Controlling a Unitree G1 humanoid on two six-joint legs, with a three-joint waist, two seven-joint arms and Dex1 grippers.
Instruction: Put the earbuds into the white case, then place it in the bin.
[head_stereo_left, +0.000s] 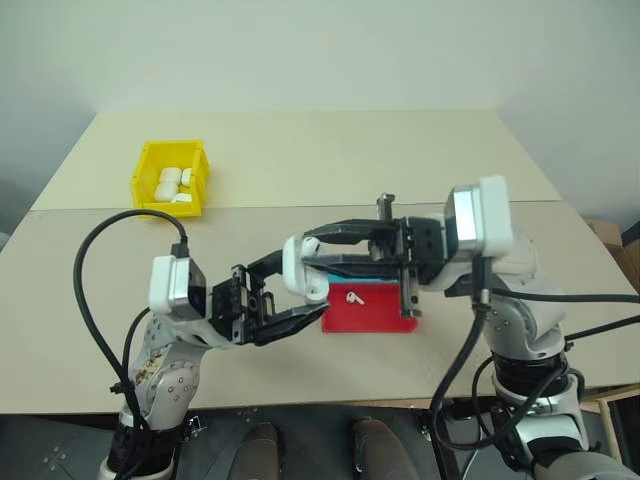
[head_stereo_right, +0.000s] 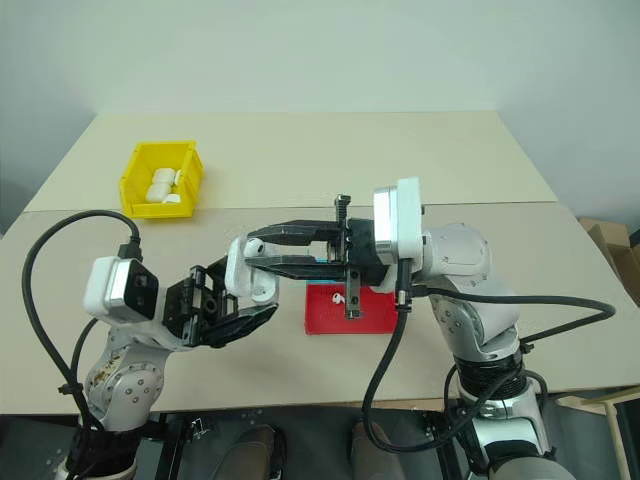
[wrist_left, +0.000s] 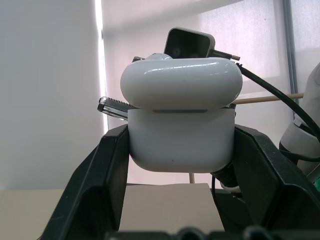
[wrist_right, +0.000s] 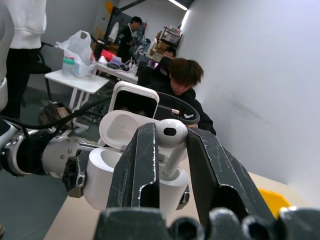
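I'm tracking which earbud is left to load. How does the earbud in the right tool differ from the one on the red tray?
The tiny glossy white stemmed earbud pinched in the right tool is held above the open white case, stem pointing down into it. The other white earbud lies loose on the flat red tray, untouched. Both look alike: white, stemmed, far smaller than the case.

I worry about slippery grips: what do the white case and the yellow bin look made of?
White case: likely hard glossy plastic; smooth rounded shell with soft highlights. Bin: probably moulded plastic, bright uniform yellow with a thick rim, less shiny.
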